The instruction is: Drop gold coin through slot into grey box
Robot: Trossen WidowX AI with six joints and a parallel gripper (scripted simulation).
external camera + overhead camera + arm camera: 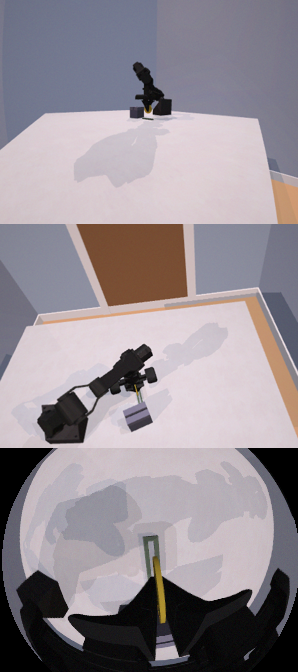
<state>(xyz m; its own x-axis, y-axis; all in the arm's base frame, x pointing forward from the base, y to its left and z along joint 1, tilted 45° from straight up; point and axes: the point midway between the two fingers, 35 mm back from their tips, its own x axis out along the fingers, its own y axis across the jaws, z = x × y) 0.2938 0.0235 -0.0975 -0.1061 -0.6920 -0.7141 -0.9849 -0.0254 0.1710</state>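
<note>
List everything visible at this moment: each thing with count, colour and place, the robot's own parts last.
Coin: one, gold, edge-on between the fingers, lifted off its holder.
Holder: one, dark green, lying on the table below the coin, vacant.
Box: one, grey, slot in its lid, beside the holder near the arm's base.
Table: one, pale, carrying all of the above.
Door: one, brown, in the wall behind the table.
Arm: one, black, reaching from its base towards the box.
End effector: one, black, shut on the coin.
</note>
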